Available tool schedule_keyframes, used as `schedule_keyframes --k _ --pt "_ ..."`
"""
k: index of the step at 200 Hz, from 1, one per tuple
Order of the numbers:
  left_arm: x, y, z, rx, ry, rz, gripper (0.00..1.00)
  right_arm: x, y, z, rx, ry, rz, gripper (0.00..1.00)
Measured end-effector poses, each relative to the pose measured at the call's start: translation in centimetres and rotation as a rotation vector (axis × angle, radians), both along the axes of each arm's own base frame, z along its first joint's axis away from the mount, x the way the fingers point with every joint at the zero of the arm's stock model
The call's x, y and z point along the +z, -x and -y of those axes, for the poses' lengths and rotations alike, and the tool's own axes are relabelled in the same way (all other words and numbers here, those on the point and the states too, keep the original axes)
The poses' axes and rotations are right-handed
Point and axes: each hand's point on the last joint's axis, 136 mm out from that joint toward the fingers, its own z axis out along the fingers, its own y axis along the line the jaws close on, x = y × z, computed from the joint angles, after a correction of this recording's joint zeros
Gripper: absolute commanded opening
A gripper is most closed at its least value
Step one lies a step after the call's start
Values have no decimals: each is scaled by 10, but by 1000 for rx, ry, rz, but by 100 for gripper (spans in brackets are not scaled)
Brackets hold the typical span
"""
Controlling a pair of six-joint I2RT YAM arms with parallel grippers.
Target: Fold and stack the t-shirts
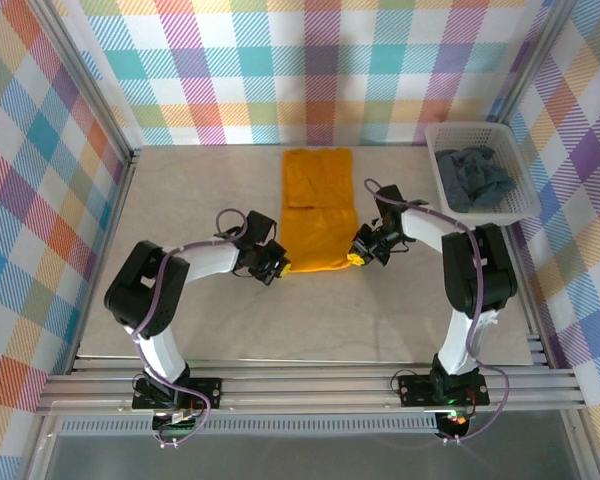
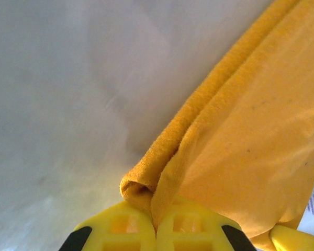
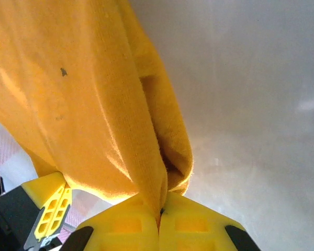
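- Two shirts are in play. The mustard-orange t-shirt (image 1: 317,210) lies flat mid-surface as a narrow strip with its sides turned in. The slate-grey t-shirt (image 1: 475,178) sits crumpled in the white basket (image 1: 470,127) at the far right corner.
- The mustard cloth looks soft, light and limp, with a slightly fuzzy face. I judge it will sag between any two hold points and drag on the surface (image 1: 200,200) rather than slide as a sheet, so both corners should be lifted together.
- The best hold is at the two near corners, where the layered edge is rolled thick enough to pinch. A bite on a single layer would likely let the under-layer fall open.
- Its long axis runs from the near side straight toward the back wall, and the near short edge faces the arms. I cannot tell which end carries the collar.
- The left end effector (image 2: 156,230) is clamped on the near left corner, its jaws pressed together on the cloth.
- The right end effector (image 3: 160,214) is clamped likewise on the near right corner, with the fold bunched just above it.
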Motion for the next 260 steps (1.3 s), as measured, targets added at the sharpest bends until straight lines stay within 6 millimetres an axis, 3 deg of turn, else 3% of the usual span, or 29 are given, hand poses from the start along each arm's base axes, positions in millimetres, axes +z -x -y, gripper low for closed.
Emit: schedule_keyframes --k 41,61,84,103,154,195,214,240,251,260 --pt "17 68 7 -162 17 -17 0 6 75 -6 110 -2 -70 0" --pt "54 90 7 -229 45 49 0 30 99 -7 142 -29 -71 0" --pt "111 97 4 -267 111 195 0 68 109 -8 165 -75 -35 0" --pt "143 98 5 -296 137 266 0 95 110 -12 185 -106 -35 0" --pt "166 91 -2 -288 120 294 0 137 104 -12 163 -137 -40 0" --pt "169 45 -6 -166 98 299 0 152 65 -11 67 -174 -41 0" --pt "166 5 1 -115 75 285 0 147 32 -13 16 -189 -62 0" --pt "165 -74 16 -54 53 298 0 132 -33 -13 -52 -204 -49 0" --pt "158 -109 21 -30 37 309 1 120 -64 -12 -85 -213 -43 19" --pt "150 -133 22 -16 26 312 20 109 -90 -10 -110 -222 -43 31"
